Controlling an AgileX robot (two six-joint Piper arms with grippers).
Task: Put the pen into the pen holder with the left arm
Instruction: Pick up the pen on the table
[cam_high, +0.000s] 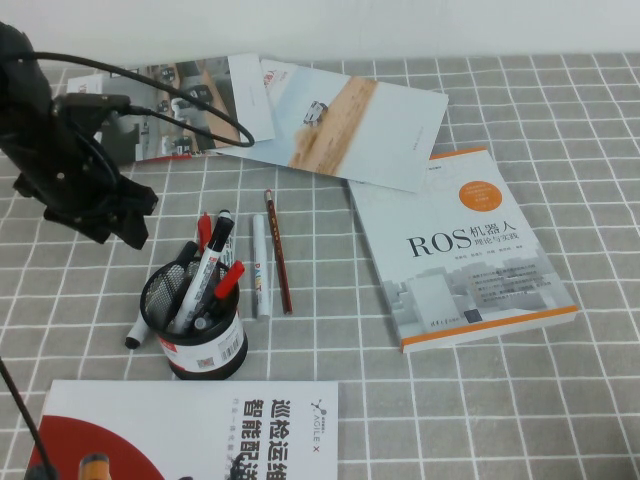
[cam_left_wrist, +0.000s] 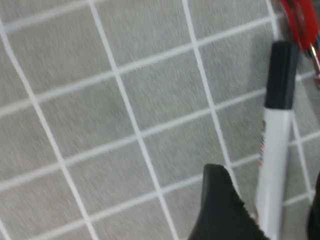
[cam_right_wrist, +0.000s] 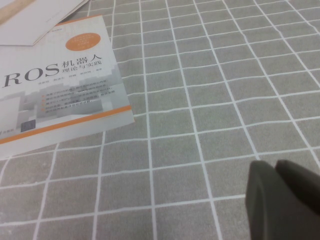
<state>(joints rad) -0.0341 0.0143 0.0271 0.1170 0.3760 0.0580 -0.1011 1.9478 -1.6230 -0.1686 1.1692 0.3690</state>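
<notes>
pen (cam_high: 205, 272) in pen holder (cam_high: 200, 335), left gripper (cam_high: 125, 222) apart

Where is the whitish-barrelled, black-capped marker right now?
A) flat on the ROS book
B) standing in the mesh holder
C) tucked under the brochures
B: the pen leans inside the pen holder. The left end effector hangs open beside it on the robot's left, and the right end effector is shut over bare cloth.
</notes>
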